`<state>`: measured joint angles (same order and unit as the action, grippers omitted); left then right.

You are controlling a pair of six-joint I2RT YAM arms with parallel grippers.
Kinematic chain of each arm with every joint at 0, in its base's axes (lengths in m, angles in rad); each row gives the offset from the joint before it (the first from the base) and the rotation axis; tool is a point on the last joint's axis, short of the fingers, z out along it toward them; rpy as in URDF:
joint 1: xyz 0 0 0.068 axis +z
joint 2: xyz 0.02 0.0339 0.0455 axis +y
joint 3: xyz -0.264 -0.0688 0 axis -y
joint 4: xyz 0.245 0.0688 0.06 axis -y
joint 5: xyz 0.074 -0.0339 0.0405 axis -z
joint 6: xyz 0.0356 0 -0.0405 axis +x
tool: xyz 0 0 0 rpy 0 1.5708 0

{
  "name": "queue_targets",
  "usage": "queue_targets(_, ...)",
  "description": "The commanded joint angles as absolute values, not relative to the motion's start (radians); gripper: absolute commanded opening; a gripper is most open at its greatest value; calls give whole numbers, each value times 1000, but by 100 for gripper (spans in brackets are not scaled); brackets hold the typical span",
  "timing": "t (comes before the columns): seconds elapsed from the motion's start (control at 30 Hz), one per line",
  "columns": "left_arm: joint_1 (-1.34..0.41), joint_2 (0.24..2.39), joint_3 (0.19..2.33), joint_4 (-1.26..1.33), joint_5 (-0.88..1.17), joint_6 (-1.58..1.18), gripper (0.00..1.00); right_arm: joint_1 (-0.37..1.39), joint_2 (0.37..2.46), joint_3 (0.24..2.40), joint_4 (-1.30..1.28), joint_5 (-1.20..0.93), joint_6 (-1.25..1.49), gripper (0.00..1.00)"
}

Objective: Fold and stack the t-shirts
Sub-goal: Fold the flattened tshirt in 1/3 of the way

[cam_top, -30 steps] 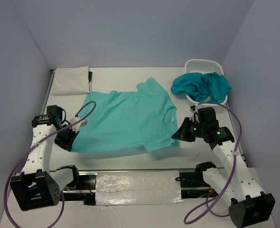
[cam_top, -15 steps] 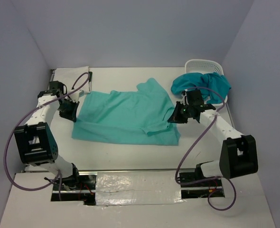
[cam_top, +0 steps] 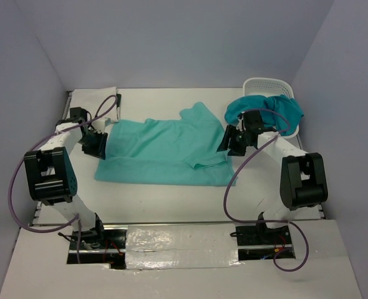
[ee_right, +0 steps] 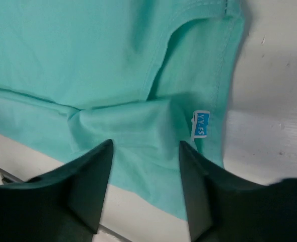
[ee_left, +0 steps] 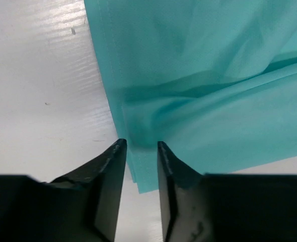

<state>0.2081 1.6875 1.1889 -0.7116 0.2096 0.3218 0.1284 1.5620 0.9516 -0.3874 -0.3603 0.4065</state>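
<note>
A mint-turquoise t-shirt (cam_top: 165, 152) lies on the white table, its near side folded in to about the middle, with one sleeve sticking out at the back. My left gripper (cam_top: 101, 145) is at its left end. In the left wrist view the jaws (ee_left: 138, 147) stand apart over the shirt's layered corner (ee_left: 143, 171). My right gripper (cam_top: 229, 143) is at the collar end, open wide above the cloth (ee_right: 88, 60) beside the blue neck label (ee_right: 201, 123). A darker teal t-shirt (cam_top: 265, 112) hangs over the basket's rim. A folded white t-shirt (cam_top: 93, 104) lies at the back left.
The white lattice laundry basket (cam_top: 268, 84) stands at the back right corner. A dark strip (cam_top: 119, 99) shows beside the white folded shirt. Grey walls close the table on three sides. Both arm bases and their purple cables sit at the near edge.
Both grippers carried the shirt's near edge away from the bases to about the shirt's middle, folding it. Both then went from shut to open and let the cloth go.
</note>
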Motion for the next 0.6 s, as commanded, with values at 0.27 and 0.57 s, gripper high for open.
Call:
queue_targets(0.27, 302, 1626, 1241, -831, 250, 305, 72, 126, 1378, 959, -571, -153, 443, 86)
queue_targets(0.57, 293, 1726, 1106, -830, 265, 347, 74, 126, 1388, 658, -430, -242, 557, 83)
